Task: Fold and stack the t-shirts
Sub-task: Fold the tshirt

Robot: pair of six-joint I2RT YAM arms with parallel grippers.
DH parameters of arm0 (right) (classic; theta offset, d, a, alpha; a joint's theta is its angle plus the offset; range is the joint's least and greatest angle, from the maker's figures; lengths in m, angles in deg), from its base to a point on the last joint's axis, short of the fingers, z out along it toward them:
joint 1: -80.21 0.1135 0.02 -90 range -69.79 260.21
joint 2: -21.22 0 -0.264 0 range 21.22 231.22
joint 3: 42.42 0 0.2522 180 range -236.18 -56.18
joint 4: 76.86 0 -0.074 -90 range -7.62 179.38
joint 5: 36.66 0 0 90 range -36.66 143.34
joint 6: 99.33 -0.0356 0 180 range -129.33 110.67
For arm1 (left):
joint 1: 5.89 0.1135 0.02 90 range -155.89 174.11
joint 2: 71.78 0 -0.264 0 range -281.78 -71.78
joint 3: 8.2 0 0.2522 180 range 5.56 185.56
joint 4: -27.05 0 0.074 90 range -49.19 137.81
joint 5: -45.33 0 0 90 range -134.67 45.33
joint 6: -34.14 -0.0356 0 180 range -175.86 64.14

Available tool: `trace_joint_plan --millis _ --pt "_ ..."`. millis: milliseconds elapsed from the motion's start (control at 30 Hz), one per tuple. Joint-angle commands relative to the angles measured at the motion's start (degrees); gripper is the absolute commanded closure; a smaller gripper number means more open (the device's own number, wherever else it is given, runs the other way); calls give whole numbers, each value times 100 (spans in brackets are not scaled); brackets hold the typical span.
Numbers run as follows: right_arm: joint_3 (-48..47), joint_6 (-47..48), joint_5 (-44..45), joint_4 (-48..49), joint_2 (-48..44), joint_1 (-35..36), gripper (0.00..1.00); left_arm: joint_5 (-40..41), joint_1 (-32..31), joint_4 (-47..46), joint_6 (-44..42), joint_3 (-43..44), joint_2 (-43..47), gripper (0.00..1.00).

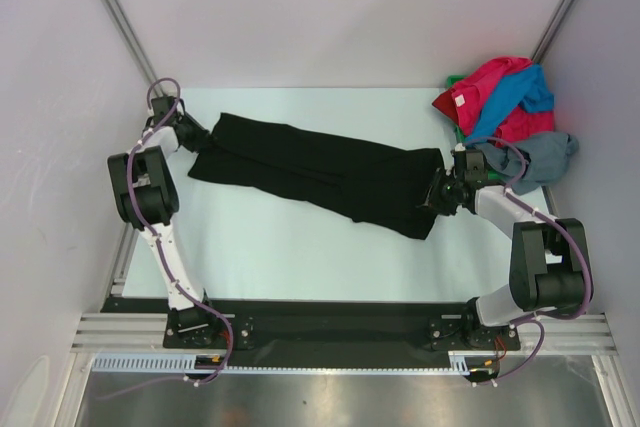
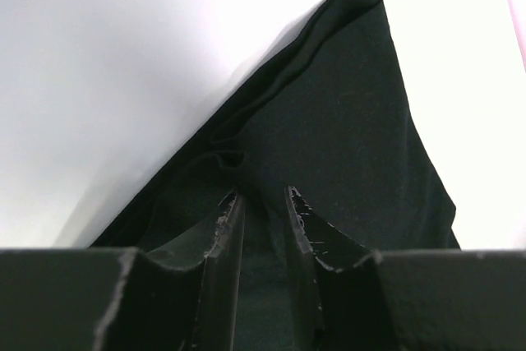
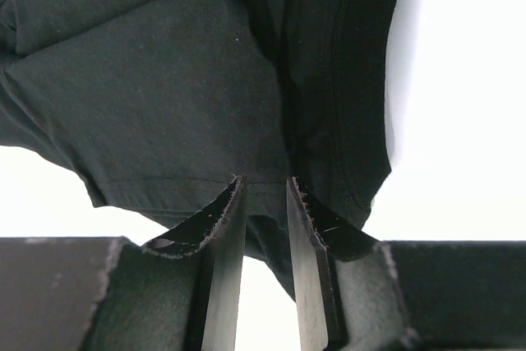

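Note:
A black t-shirt (image 1: 320, 172) lies folded into a long band slanting across the white table (image 1: 300, 247). My left gripper (image 1: 200, 139) is at its far left end, and in the left wrist view the gripper (image 2: 263, 195) is slightly open over a fold of that black t-shirt (image 2: 337, 121). My right gripper (image 1: 437, 195) is at the near right end. The right wrist view shows this gripper (image 3: 265, 182) slightly open at the hem of the t-shirt (image 3: 164, 80). A red-pink t-shirt (image 1: 485, 87), a bright blue one (image 1: 522, 92) and a grey one (image 1: 545, 155) lie heaped at the back right.
White walls close in the table on the left, back and right. The heap of shirts lies just behind my right arm (image 1: 510, 209). A bit of green (image 1: 455, 80) peeks from under the heap. Bare table runs along the front of the black shirt.

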Motion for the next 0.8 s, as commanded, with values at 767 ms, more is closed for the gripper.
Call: trace_joint_plan --millis 767 --pt "116 104 88 54 -218 -52 79 -29 -88 -48 -159 160 315 99"
